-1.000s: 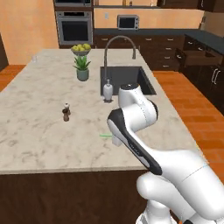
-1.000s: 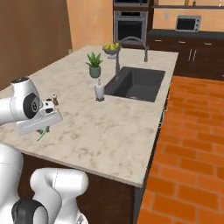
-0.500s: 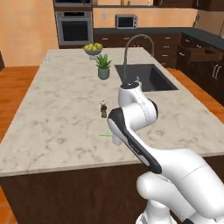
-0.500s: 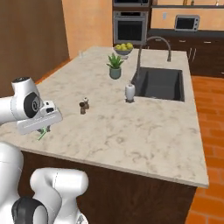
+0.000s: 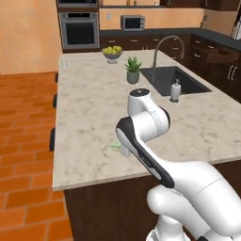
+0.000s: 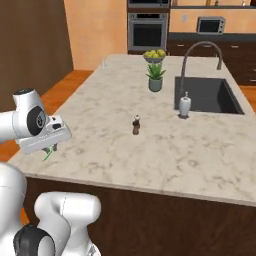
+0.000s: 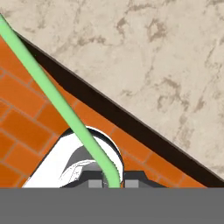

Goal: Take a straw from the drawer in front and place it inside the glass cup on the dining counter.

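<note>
My gripper (image 5: 125, 150) is shut on the thin light-green straw (image 5: 114, 145) and hangs just over the near edge of the beige marbled dining counter (image 5: 89, 108). From the other side the gripper (image 6: 50, 148) sits at the counter's near left corner, the straw (image 6: 47, 155) poking down below it. In the hand view the straw (image 7: 57, 100) runs from between the fingertips up to the left, across brick floor and the counter's edge (image 7: 131, 124). A faint clear shape at the far corner (image 5: 64, 63) may be the glass cup. A dark drawer (image 5: 217, 52) stands pulled out at far right.
On the counter stand a grey fruit bowl (image 5: 112, 51), a potted plant (image 5: 133, 70), a soap dispenser (image 5: 175, 90) beside the sink (image 5: 174, 79) and its faucet, and a small dark bottle (image 6: 135, 125). Orange brick floor (image 5: 23, 141) lies left of the counter.
The whole scene has slid right in both base views, so the base has driven left along the counter. The arm keeps its pose with the straw still held.
</note>
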Controlling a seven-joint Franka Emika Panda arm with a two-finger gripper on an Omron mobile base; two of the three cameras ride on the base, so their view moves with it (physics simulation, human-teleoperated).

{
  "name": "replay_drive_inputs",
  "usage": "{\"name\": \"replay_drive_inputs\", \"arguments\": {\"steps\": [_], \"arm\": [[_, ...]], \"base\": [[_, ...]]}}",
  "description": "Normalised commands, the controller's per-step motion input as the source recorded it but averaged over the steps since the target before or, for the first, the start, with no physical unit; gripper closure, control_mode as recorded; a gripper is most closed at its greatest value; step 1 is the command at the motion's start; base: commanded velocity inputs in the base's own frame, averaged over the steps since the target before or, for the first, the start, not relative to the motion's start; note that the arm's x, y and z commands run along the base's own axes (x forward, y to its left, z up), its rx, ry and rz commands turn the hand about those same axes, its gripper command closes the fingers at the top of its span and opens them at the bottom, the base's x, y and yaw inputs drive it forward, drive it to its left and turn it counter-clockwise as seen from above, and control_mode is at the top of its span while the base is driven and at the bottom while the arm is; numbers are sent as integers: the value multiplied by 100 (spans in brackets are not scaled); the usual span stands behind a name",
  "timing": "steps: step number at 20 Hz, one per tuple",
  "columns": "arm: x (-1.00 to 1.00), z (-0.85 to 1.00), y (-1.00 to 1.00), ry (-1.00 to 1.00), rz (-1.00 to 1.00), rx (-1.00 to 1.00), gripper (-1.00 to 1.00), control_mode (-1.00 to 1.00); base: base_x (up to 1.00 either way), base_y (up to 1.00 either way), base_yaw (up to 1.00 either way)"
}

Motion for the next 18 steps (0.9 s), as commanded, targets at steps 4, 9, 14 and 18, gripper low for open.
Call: {"name": "replay_drive_inputs", "arguments": {"steps": [4,9,14,18], "arm": [[0,0,0,0,0,0,100,100],[0,0,0,0,0,0,100,100],[0,0,0,0,0,0,100,100],[0,0,0,0,0,0,100,100]], "base": [[-1,100,-26],[-4,100,-29],[-2,100,-34],[0,100,-38]]}}
